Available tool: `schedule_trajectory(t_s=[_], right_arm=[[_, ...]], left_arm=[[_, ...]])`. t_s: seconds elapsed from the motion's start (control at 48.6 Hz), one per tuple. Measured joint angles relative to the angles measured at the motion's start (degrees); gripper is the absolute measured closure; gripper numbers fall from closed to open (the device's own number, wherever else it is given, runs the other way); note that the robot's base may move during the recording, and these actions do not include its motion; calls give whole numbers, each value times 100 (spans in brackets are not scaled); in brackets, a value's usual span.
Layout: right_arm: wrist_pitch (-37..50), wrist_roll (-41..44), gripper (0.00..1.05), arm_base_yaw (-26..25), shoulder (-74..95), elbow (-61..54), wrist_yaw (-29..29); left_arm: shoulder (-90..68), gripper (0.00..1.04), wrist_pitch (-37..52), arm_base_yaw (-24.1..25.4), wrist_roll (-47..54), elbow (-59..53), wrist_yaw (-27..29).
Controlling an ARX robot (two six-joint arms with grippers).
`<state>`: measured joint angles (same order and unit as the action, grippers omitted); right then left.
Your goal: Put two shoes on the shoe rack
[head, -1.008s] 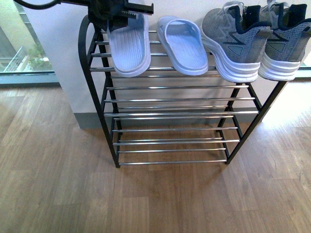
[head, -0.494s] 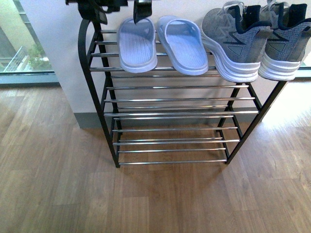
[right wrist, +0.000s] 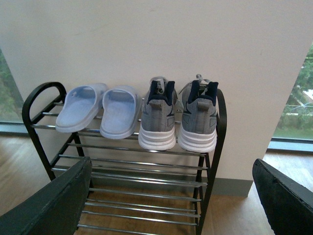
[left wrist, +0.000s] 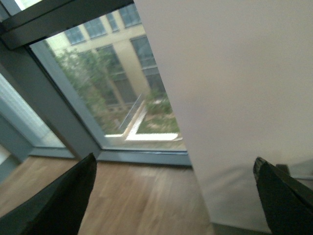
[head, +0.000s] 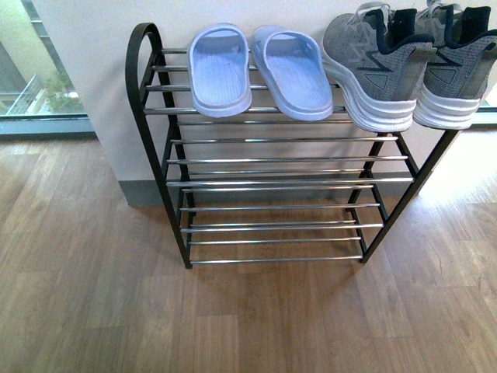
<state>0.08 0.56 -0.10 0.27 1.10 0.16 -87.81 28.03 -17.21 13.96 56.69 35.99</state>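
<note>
The shoe rack point(head: 287, 159) stands against the white wall. On its top shelf lie two pale-blue slippers point(head: 220, 70) point(head: 293, 74), side by side at the left. Two grey sneakers point(head: 373, 66) point(head: 458, 70) sit at the right, their white soles overhanging the front rod. The right wrist view shows the same row: slippers point(right wrist: 78, 107) point(right wrist: 120, 111), then sneakers point(right wrist: 159, 115) point(right wrist: 199, 117). My right gripper point(right wrist: 168, 200) is open, well back from the rack point(right wrist: 211, 147), holding nothing. My left gripper point(left wrist: 176, 196) is open and empty, facing wall and window. Neither arm shows in the front view.
Lower shelves of silver rods point(head: 279, 225) carry nothing. Wooden floor point(head: 248, 318) spreads in front of the rack. A white wall point(left wrist: 234, 98) runs behind it, with floor-level windows point(head: 31, 78) to the left and right point(right wrist: 293, 107).
The left gripper, which was over the left slipper a second ago, has lifted out of the front view. That slipper now lies flat and straight on the top shelf.
</note>
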Motion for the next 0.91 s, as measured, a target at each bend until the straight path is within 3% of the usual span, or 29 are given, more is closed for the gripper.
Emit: schedule_trajectory(t_s=[0.082,0.144,0.309,0.535,0.905], right_arm=[[0,2,9,0,0,0,0],[0,0,9,0,0,0,-2],[0,2,9,0,0,0,-11],[0,2,9,0,0,0,-13],[0,2,9,0,0,0,-13]], left_arm=[[957,30,850,389,-566,-1421,-1703],[1449,40,1062,509,-922,-2061,-2256],[1989,64,1314,695,-1235,-2946,-2612],[2743,104,1478,1021,-1355,-3952,-2896],[4183,103,1091,1696,-1384,-5001,-3560]])
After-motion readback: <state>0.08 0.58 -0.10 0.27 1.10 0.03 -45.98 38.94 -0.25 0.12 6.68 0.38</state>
